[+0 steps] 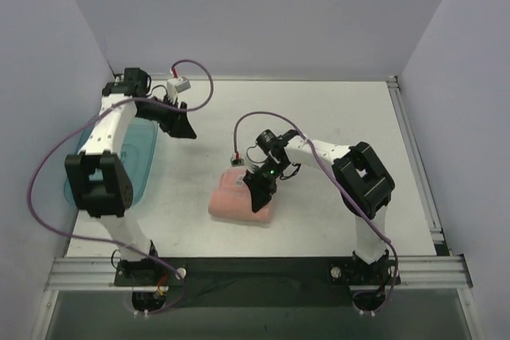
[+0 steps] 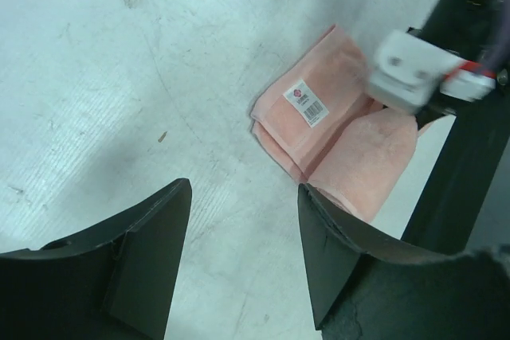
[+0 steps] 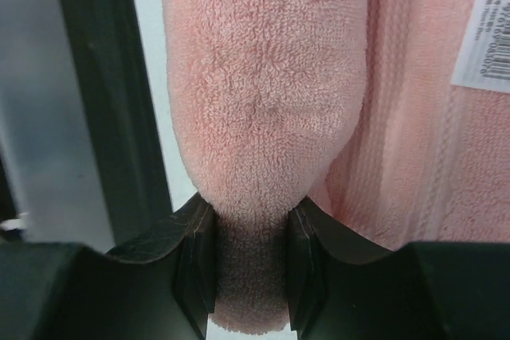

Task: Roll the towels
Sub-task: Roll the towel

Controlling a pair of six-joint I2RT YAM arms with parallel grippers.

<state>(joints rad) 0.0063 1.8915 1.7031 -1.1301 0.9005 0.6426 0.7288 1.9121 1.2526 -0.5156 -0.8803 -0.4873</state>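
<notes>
Towel (image 1: 233, 199) near table (image 1: 343, 109) front, centre; partly rolled, roll beside flat part with barcode label (image 2: 306, 102). Right gripper (image 3: 249, 264) clamped on roll's end, fingers (image 3: 194, 260) squeezing terry from both sides. Farther back, left gripper (image 2: 243, 252) above bare table, jaws apart, holding nothing. Tray (image 1: 142, 157) at left edge.

Plain lavender-grey walls (image 1: 263, 13) rise beyond the left pincer (image 1: 181, 123) and to the outer side of the right pincer (image 1: 260, 195), enclosing the evenly lit, faintly scuffed white desk (image 1: 343, 105) beneath both.
</notes>
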